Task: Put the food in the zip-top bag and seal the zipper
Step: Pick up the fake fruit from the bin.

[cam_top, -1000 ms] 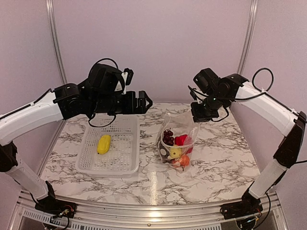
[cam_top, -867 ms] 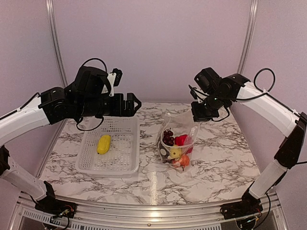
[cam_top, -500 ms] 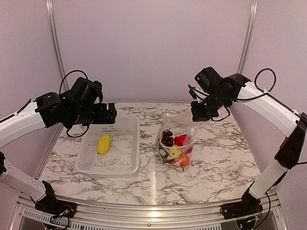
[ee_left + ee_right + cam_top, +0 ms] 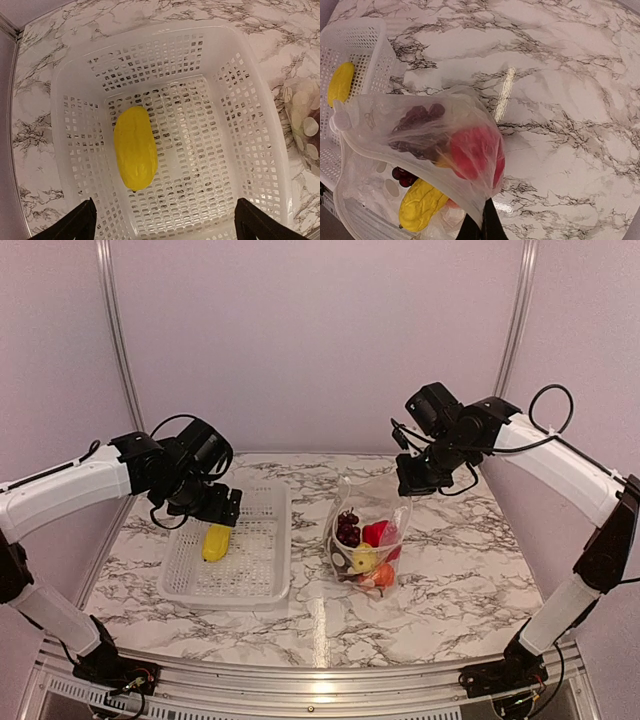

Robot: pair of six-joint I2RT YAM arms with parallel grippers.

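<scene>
On the marble table [image 4: 470,570], my left gripper [image 4: 167,227] hung wide open above the yellow piece [image 4: 135,147]; my right gripper [image 4: 481,225] pinched the bag [image 4: 380,120].

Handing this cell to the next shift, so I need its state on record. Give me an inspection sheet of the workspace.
Surface: marble table, glossy, bears basket and bag.
Job's things: one yellow piece lies in the white basket; zip-top bag stands unsealed, holding grapes, red pepper, another yellow piece, orange fruit.
Clutter: nothing seen.
Grippers: left gripper open above the basket; right gripper pinches the bag's top edge.
Cables: black loops at both wrists, off the table.
Surroundings: plain walls, metal frame posts.
</scene>
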